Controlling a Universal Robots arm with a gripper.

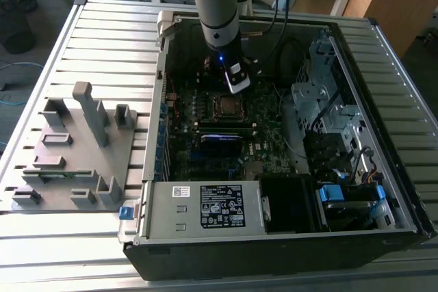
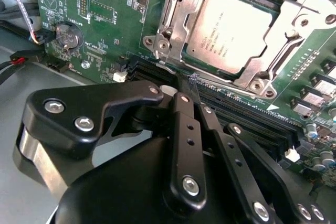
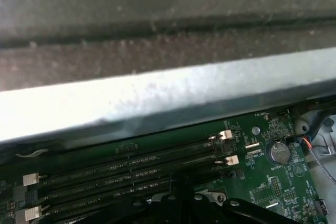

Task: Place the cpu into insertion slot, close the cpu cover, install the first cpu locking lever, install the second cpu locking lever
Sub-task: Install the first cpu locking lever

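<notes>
Exterior view: arm [image 1: 217,11] upright above cpu [image 1: 226,104].

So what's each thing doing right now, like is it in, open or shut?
cpu: sitting in its slot, silver top facing up.
insertion slot: filled by the chip.
cpu cover: closed down flat around the chip.
gripper: empty, hanging just beside the slot; cannot tell if it is open or shut.
computer case: side open, board showing.
memory slots: long, black and mostly empty.
</notes>
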